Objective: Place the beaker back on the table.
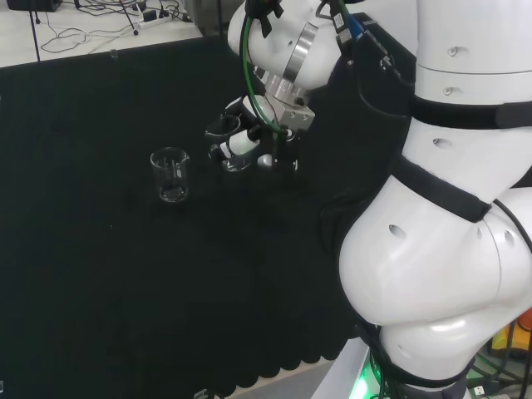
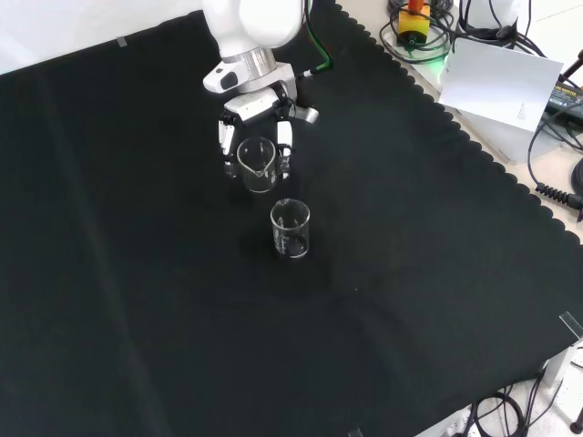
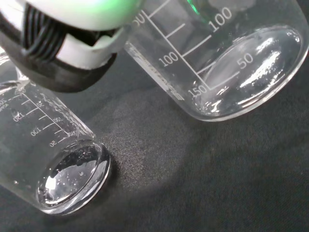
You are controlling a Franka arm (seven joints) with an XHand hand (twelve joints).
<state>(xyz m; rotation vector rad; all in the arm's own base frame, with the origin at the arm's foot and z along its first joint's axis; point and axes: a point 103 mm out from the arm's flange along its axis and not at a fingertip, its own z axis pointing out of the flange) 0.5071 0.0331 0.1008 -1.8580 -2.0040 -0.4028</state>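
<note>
Right now the robot hand (image 2: 256, 127) has its fingers curled round a beaker (image 2: 257, 164), held low over the black worktop (image 2: 137, 300). A second beaker (image 2: 291, 228) stands just beside it. Lowering could go wrong: any drift toward that neighbour may knock glass against glass, or a tilted base may tip on release.

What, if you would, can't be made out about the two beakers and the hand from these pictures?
- Held beaker: whether its base touches the cloth or hangs above it; the head view has the hand in front, the front view looks down.
- Either beaker's contents: clear glass, none visible; droplets at most in the wrist view.
- Free beaker: its rim is cut off by the wrist view's edge.
</note>
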